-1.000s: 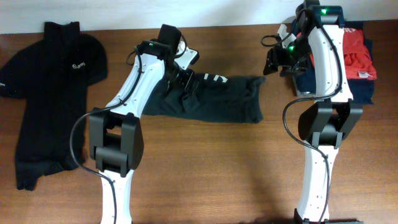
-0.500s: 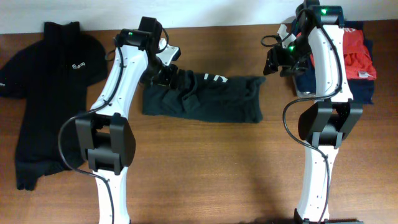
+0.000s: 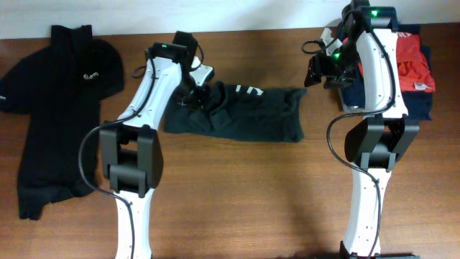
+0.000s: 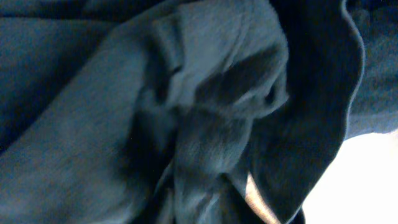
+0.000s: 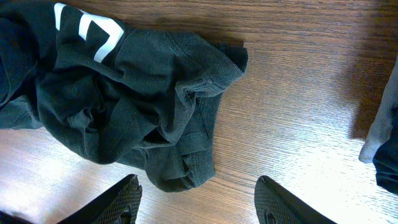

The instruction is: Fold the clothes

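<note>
Where black T-shirt [image 3: 251, 115] lies bunched on table [image 3: 237, 191], we see left gripper [image 3: 195, 96] buried in its left end, fabric filling wrist view: we cannot tell grip; right gripper [image 5: 198, 191] hangs spread wide, empty, near shirt's right end.

Dark shirt [image 4: 205, 124] cloth fills nearly the whole view, very close and slightly blurred. At the centre it is bunched into a knot of thick folds, with creases running off toward 7 o'clock. A hem [image 4: 353, 68] curves from 1 o'clock down to 5 o'clock. Beyond it, at 4 o'clock, lies a washed-out bright patch [image 4: 364, 183]. A pale strip [image 4: 258, 202] shows near 6 o'clock, just inside the hem.
</note>
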Robot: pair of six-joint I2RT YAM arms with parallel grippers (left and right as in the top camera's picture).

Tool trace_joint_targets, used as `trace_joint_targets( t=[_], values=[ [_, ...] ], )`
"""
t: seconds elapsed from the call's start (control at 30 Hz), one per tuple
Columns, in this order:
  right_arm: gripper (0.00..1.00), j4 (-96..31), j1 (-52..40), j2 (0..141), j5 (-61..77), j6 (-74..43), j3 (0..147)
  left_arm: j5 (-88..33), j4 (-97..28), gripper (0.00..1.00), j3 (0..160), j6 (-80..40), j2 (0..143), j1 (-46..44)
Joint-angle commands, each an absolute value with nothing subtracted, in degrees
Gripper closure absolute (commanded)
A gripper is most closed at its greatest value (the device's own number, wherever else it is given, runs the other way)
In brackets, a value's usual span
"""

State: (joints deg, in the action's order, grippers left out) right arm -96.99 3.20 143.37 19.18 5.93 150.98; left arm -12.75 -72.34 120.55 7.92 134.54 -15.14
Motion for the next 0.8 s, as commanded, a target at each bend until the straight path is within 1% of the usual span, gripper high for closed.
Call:
trace_joint_targets(
  t=[0.0, 0.07, 0.43, 0.47, 0.5, 0.53, 0.57, 0.6, 0.77],
  values=[
    [0.37, -97.1, 2.9, 140.9, 19.9, 5.5, 152.3, -13.6, -71.1, 0.93, 119.8, 8.2, 136.0, -18.0],
    [0.37, -96.9, 2.9, 140.9, 19.9, 5.5, 152.3, -14.8, -69.8, 0.99, 119.9, 8.2, 135.9, -19.3],
    [0.36, -96.7, 2.9, 140.9, 19.9, 5.5, 152.3, -15.7, -70.2, 0.99, 121.9, 8.2, 135.9, -24.0],
    [0.36, -96.7, 2.9, 140.9, 19.9, 5.5, 152.3, -15.6, -70.3, 0.53, 121.9, 8.2, 135.9, -25.1],
    [0.36, -96.7, 2.9, 140.9, 19.9, 5.5, 152.3, -15.6, -70.3, 0.31, 121.9, 8.2, 135.9, -25.4],
    [0.36, -96.7, 2.9, 140.9, 19.9, 5.5, 152.3, -15.6, -70.3, 0.14, 121.9, 8.2, 135.9, -25.4],
    [0.36, -96.7, 2.9, 140.9, 19.9, 5.5, 152.3, -15.6, -70.4, 0.04, 122.1, 8.2, 135.9, -25.5],
    [0.36, -97.0, 2.9, 140.9, 20.0, 5.5, 152.3, -15.6, -71.0, 0.01, 122.5, 8.2, 135.9, -25.4],
    [0.36, -97.3, 2.9, 141.0, 23.0, 5.6, 149.9, -15.4, -76.2, 0.01, 129.0, 8.2, 135.6, -23.9]
  ],
)
